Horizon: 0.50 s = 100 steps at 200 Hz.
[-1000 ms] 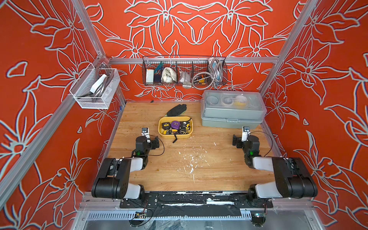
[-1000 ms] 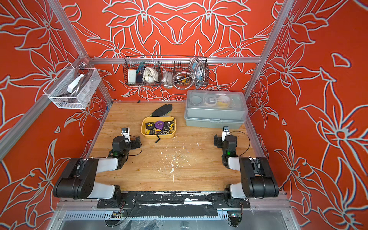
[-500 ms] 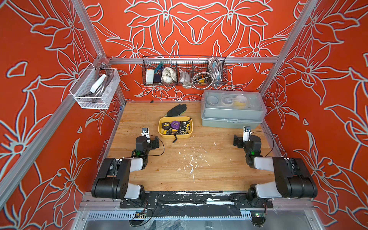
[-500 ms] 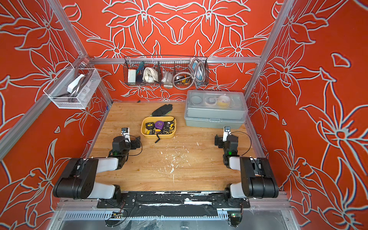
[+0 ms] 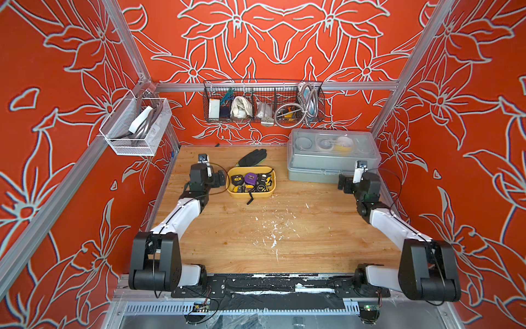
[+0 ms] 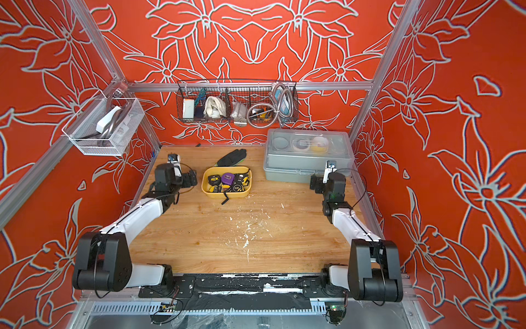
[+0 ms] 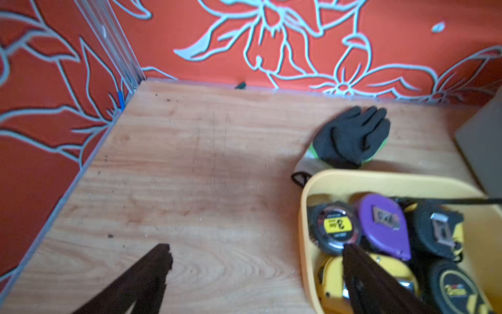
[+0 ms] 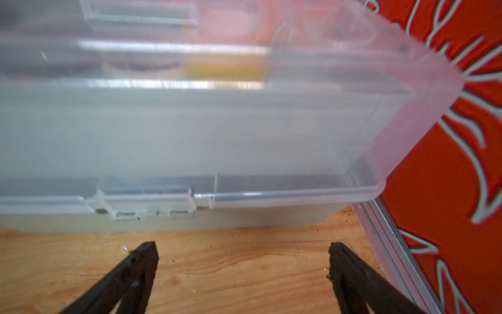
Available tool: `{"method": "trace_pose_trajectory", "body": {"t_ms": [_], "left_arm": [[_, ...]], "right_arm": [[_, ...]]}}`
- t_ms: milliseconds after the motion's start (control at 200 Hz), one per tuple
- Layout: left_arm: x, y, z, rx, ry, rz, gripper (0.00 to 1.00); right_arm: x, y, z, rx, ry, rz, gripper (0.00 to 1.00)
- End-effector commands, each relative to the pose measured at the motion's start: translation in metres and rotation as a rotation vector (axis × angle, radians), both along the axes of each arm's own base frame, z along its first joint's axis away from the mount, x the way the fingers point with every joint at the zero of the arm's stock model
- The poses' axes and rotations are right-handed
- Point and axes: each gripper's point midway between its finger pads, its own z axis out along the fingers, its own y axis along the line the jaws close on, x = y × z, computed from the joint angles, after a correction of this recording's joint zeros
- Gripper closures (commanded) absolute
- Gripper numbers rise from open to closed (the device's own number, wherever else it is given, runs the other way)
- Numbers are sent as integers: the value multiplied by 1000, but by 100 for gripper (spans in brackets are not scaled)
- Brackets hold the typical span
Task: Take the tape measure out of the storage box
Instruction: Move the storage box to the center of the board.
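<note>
The yellow storage box (image 5: 250,195) (image 6: 226,195) sits on the wooden table behind its middle. It holds several tape measures, among them a purple one (image 7: 384,225) and a black one with a yellow label (image 7: 335,228). My left gripper (image 5: 222,178) (image 6: 194,180) (image 7: 255,248) is open at the box's left end. In the left wrist view one finger overlaps the tape measures and the other is over bare wood. My right gripper (image 5: 343,183) (image 6: 314,182) (image 8: 241,247) is open and empty, just in front of the grey toolbox.
A grey clear-lidded toolbox (image 5: 333,159) stands at the back right. A black glove (image 5: 253,156) lies behind the storage box. A wire basket (image 5: 263,104) hangs on the back wall and a white mesh basket (image 5: 136,125) on the left wall.
Both arms have stretched away from the base toward the back. The left gripper now sits level with the storage box's left end, and the right gripper is closer to the toolbox. Both stayed open.
</note>
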Motion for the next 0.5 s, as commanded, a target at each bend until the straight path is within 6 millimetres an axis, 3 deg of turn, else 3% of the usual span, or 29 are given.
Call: {"method": "trace_pose_trajectory", "body": {"t_ms": [0,145,310,496], "left_arm": [[-38,-6,-34,-87,275,9,1],[-45,-29,-36,-224,394,-45,1],[-42,-52,-59,-359,559,-85,5],[-36,-69,-82,-369,665,-112,15]], "right_arm": [[-28,31,-33,99,226,84,0],[-43,75,-16,165,269,221,0],[-63,120,0,211,336,390,1],[-82,142,7,217,367,465,2]]}}
